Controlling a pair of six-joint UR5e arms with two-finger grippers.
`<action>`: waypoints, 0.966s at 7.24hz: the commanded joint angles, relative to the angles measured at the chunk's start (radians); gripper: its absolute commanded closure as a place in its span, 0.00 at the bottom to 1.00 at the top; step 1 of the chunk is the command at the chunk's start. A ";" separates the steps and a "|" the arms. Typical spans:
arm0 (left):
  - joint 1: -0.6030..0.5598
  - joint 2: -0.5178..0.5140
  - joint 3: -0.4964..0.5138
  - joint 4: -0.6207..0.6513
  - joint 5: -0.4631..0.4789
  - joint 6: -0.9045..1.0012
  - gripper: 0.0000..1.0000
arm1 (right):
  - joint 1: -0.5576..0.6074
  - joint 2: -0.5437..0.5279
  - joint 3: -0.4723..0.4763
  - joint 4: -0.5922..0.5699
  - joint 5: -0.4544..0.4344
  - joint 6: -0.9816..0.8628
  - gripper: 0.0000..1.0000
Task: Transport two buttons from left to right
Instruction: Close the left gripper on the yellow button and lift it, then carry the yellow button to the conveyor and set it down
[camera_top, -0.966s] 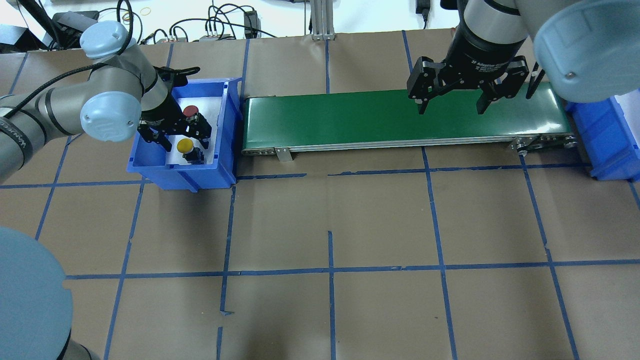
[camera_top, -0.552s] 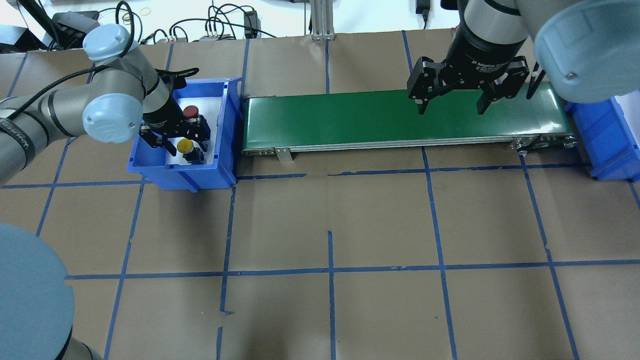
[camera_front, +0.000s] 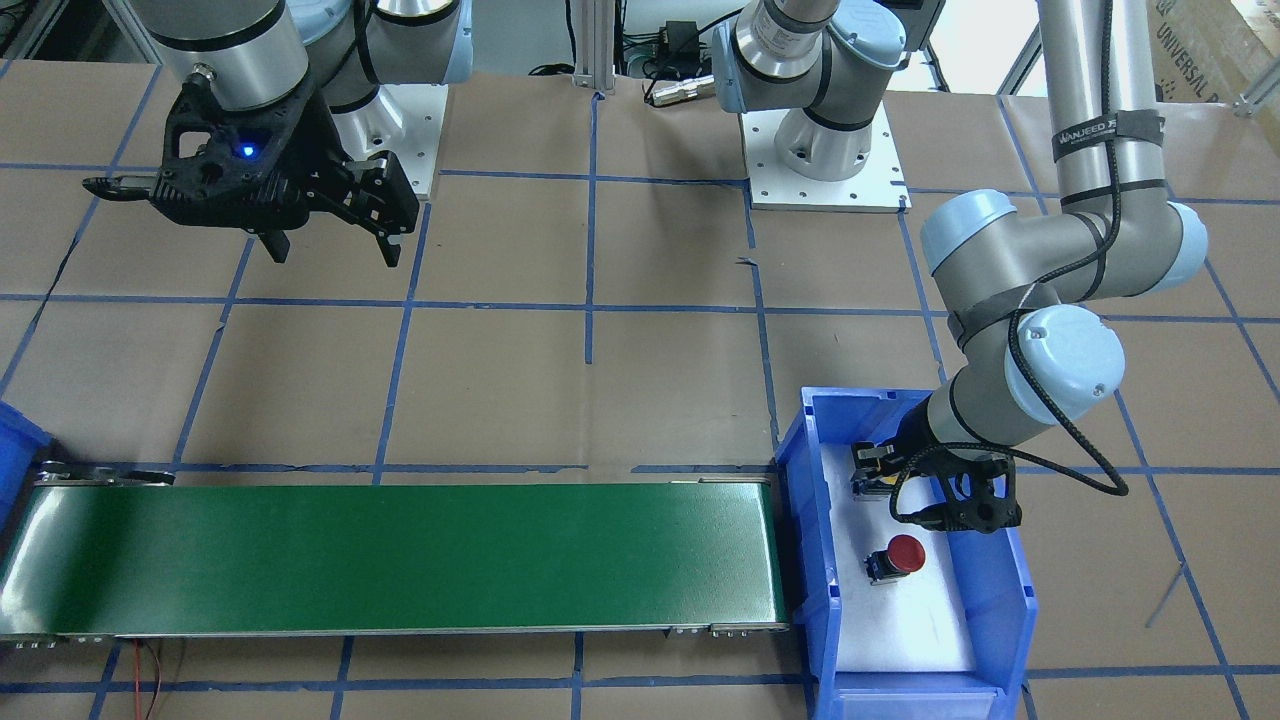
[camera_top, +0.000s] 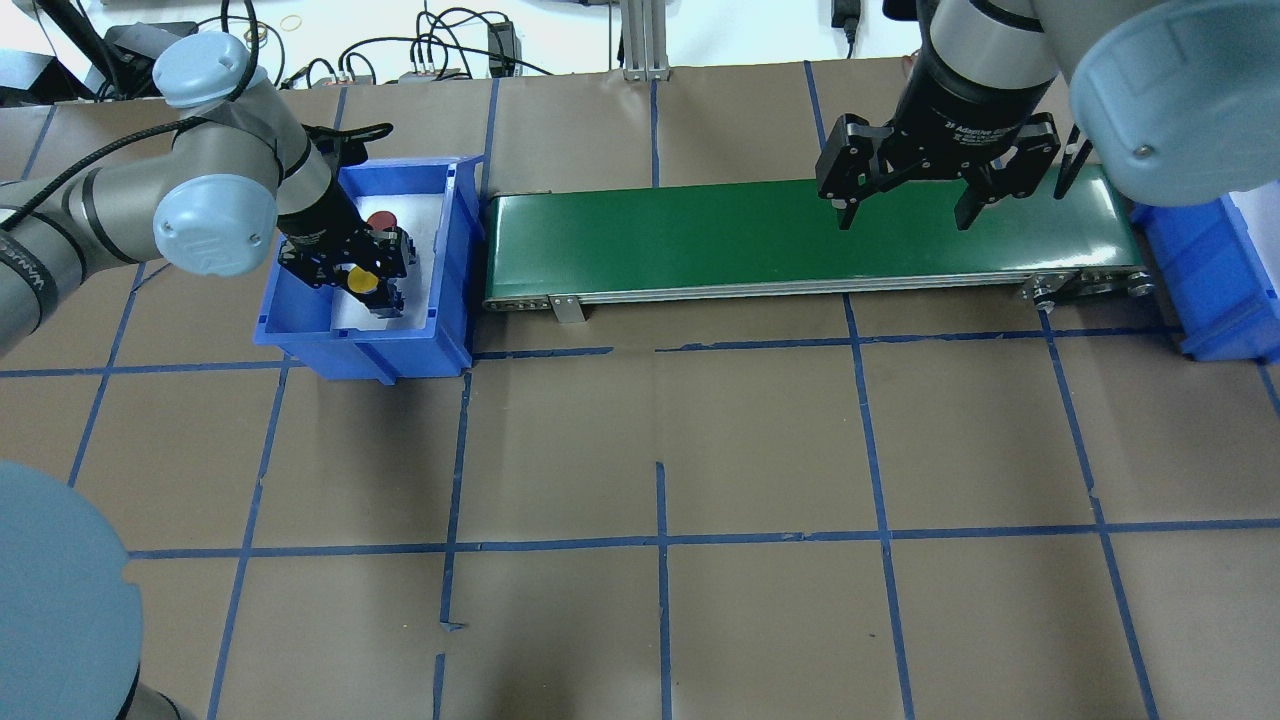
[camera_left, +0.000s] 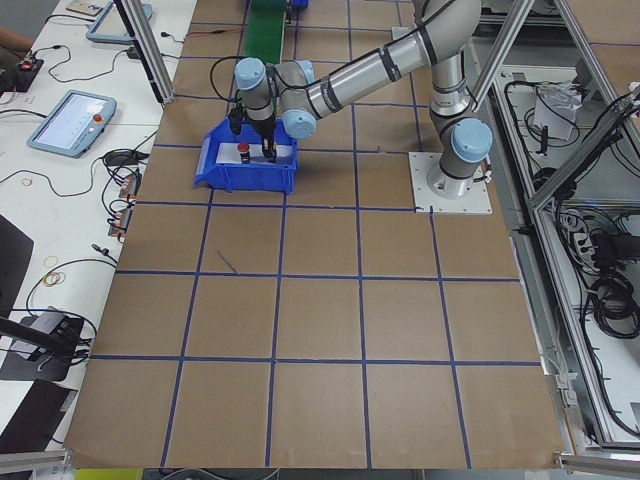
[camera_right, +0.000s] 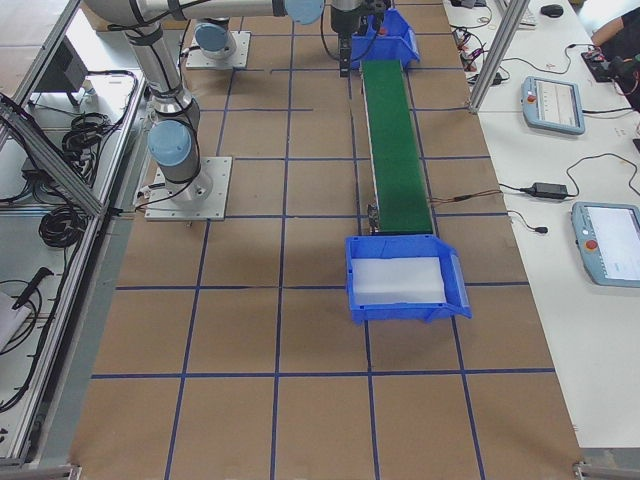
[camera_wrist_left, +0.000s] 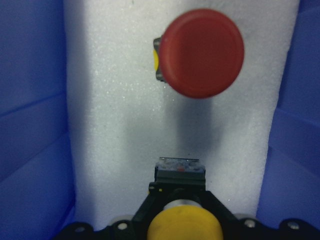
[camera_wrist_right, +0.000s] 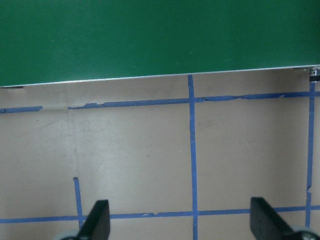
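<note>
The yellow button (camera_top: 361, 283) stands upright on white foam in the blue bin (camera_top: 455, 270) at the left end of the belt. Its cap fills the bottom of the left wrist view (camera_wrist_left: 184, 226). My left gripper (camera_top: 352, 275) is lowered into the bin, closed, its fingers on either side of the yellow cap. They grip the yellow button. The red button (camera_top: 380, 220) (camera_front: 905, 553) (camera_wrist_left: 202, 52) stands free just beyond it. My right gripper (camera_top: 903, 222) (camera_front: 334, 257) hangs open and empty, high by the belt's right part.
A green conveyor belt (camera_top: 800, 235) runs between the left bin and a second blue bin (camera_top: 1215, 280) (camera_right: 410, 312) at its right end. The left bin's walls stand close around my left gripper. Brown paper with blue tape lines covers the table.
My left gripper has closed on the yellow button, which now sits between its fingers. The right arm has not moved.
</note>
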 joint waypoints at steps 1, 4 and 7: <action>-0.001 0.033 0.077 -0.102 0.003 0.005 0.71 | -0.003 0.002 0.001 -0.004 -0.001 -0.009 0.00; -0.094 0.038 0.181 -0.219 -0.006 -0.050 0.71 | -0.001 0.002 0.001 -0.004 0.000 -0.008 0.00; -0.210 0.002 0.232 -0.201 -0.087 -0.258 0.71 | 0.002 0.000 -0.004 -0.005 0.000 -0.002 0.00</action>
